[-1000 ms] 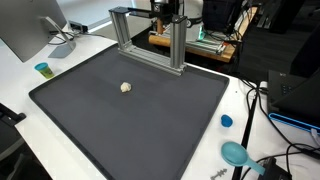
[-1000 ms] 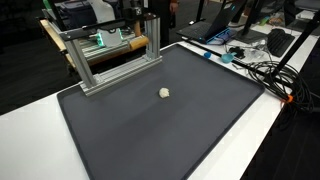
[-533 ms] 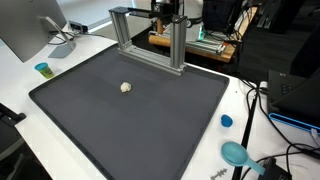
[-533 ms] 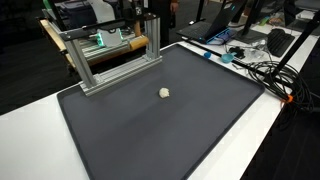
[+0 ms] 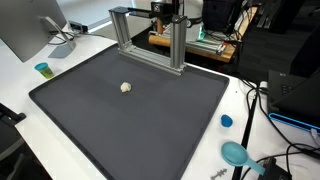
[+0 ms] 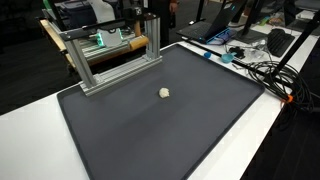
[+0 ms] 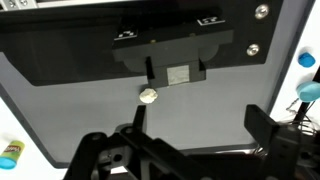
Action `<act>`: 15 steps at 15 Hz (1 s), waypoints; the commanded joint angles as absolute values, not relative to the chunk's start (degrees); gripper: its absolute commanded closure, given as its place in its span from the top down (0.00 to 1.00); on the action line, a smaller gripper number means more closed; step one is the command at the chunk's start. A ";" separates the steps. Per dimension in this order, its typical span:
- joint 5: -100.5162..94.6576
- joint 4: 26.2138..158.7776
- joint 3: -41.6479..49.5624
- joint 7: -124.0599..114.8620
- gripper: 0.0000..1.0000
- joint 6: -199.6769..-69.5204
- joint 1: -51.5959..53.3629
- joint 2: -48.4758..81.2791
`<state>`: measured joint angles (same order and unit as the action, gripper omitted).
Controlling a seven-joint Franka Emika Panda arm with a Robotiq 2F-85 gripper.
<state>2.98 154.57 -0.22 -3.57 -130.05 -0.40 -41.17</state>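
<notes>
A small cream-coloured lump [image 5: 125, 87] lies alone on a dark grey mat [image 5: 150, 130]; it also shows in an exterior view [image 6: 164, 93] and in the wrist view [image 7: 148, 96]. My gripper [image 7: 198, 130] shows only in the wrist view, high above the mat's far part. It is open and empty, with its dark fingers [image 7: 262, 125] wide apart. The lump lies beyond the left finger and touches nothing. The gripper is not clearly seen in either exterior view.
An aluminium frame [image 5: 150, 35] stands on the mat's far edge and shows in an exterior view [image 6: 110, 50]. A blue cap [image 5: 226, 121] and a teal scoop [image 5: 236, 153] lie on the white table. A small cup [image 5: 42, 69], a monitor [image 5: 30, 30] and cables [image 6: 265, 70] lie around.
</notes>
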 commanded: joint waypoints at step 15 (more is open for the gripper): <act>-1.35 156.78 0.32 1.79 1.00 -124.49 -0.80 -43.95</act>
